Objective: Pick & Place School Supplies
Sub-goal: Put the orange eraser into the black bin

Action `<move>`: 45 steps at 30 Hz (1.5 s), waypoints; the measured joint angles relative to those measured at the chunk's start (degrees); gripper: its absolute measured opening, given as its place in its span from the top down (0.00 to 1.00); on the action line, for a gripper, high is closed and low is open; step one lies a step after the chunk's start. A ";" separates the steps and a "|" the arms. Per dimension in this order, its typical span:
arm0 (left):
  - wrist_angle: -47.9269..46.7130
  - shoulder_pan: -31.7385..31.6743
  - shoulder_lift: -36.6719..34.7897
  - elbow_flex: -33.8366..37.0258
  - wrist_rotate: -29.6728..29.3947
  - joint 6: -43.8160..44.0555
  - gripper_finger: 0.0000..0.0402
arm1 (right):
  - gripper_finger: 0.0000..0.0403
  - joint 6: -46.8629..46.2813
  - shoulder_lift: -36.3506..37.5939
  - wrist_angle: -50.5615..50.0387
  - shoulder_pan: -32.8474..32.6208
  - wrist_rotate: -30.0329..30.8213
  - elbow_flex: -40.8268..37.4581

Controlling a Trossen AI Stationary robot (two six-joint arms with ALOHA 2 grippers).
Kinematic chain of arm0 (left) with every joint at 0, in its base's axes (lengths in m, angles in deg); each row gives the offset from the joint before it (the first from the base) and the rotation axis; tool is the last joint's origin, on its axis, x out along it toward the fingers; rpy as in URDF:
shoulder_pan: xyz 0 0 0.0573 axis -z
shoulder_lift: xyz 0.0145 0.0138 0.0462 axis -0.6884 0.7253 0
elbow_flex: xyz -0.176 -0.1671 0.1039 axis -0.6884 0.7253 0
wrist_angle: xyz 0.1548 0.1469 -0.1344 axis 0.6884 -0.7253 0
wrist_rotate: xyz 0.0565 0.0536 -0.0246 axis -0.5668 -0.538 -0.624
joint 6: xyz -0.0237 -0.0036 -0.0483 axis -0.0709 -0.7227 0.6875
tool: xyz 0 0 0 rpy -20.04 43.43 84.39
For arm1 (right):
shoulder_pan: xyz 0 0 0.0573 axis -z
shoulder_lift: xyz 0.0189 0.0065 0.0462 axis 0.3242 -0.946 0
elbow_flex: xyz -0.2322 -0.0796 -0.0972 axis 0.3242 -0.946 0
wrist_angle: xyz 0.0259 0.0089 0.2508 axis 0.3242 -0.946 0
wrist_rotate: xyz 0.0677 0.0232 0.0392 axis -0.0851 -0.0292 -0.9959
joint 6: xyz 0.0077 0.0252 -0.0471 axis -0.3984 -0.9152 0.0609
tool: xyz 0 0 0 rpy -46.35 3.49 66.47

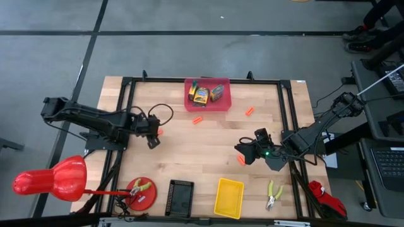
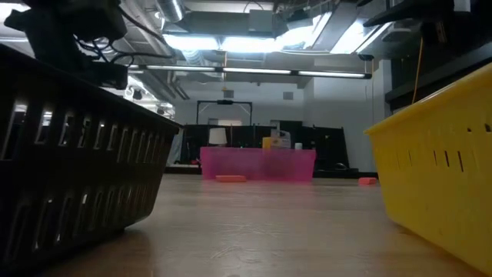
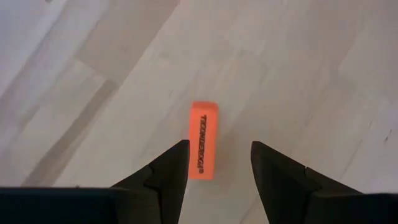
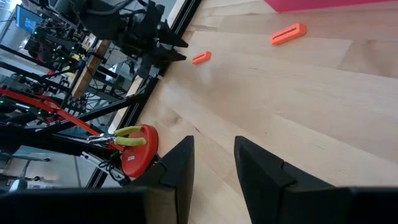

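The school supplies (image 1: 207, 93) sit in the pink bin (image 1: 222, 104) at the counter's 12 o'clock edge, their print too small to read. The left hand (image 3: 214, 163), fingers apart and empty, hovers over an orange block (image 3: 203, 140) at 9 o'clock. The right hand (image 4: 214, 155), slightly parted and empty, hangs at 3 o'clock. The wooden counter (image 1: 189, 151) has small orange blocks on it between them.

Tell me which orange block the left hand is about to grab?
Find the pink tray at the table's far edge, then go left to the left hand. The orange block lies flat right under its open fingers; the other orange pieces lie far from that hand.
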 joint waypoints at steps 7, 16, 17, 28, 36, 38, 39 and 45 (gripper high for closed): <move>0.24 -0.61 3.69 0.00 1.08 -3.50 0.57 | 0.71 0.52 0.00 0.00 -0.01 0.00 0.00; 4.45 -4.13 12.19 0.00 2.46 -7.41 0.57 | 0.71 0.50 -0.02 0.05 0.00 -0.76 0.00; 4.79 -4.57 13.08 0.00 2.52 -7.41 0.57 | 0.71 0.50 -0.02 0.17 -0.02 -0.90 0.00; 9.15 -9.37 19.06 -0.28 7.81 -9.00 0.59 | 0.71 0.68 -0.02 0.83 -0.39 -1.92 0.00; 9.94 -12.32 19.07 -0.22 9.79 -6.54 0.81 | 0.71 0.92 -0.02 0.83 -0.66 -1.03 0.00; 9.94 -12.57 19.00 -0.19 9.69 -5.22 0.83 | 0.71 0.90 -0.02 0.83 -0.66 -1.01 0.00; 10.15 -12.56 18.69 -0.17 9.56 -4.85 0.83 | 0.71 0.92 -0.02 0.85 -0.66 -1.03 0.00; 14.39 -12.78 16.30 -2.32 8.88 -4.20 0.82 | 0.71 1.16 -0.02 1.36 -0.66 -0.77 0.00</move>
